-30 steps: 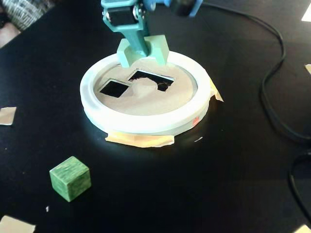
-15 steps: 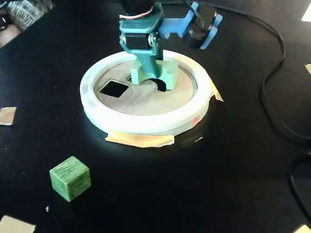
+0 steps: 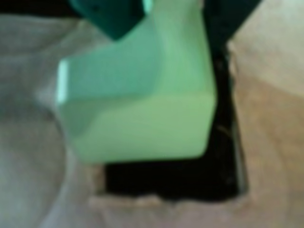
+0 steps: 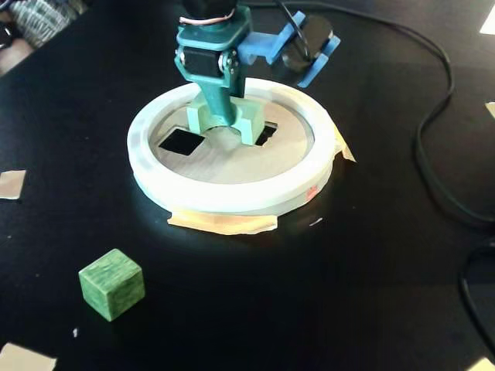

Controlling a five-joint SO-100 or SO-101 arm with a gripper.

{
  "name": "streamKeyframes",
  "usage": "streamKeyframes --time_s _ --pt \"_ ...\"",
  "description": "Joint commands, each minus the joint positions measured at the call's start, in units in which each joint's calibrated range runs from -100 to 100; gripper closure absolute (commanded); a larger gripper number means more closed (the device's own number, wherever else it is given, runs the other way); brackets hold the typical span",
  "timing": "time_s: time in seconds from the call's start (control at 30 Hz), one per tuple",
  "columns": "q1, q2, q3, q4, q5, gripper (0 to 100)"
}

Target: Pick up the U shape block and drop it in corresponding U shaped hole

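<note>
A black table (image 4: 371,255) fills the fixed view. At upper centre sits a white ring (image 4: 232,193) around a tan cardboard disc (image 4: 232,158), taped down at its edges. The teal gripper (image 4: 220,116) descends from the top edge, clamped on the U shape block (image 4: 226,120), whose legs point down over the U shaped hole (image 4: 267,133). In the wrist view the block (image 3: 137,114) hangs over the dark opening (image 3: 175,180). A square cut-out (image 4: 180,141) lies left; a green cube (image 4: 111,284) rests lower left.
</note>
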Motion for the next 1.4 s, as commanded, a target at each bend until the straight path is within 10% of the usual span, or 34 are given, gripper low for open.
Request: streamKeyframes --time_s 0.0,0.77,1.1,1.37 --pt "-2.51 -1.41 -5.17 0.62 -0.59 95" --pt "-1.14 2.36 -6.26 -9.02 0.0 92" --pt "-1.14 1.91 -6.26 -9.02 2.59 24" --pt "-0.14 -0.69 -7.36 -1.39 5.86 19"
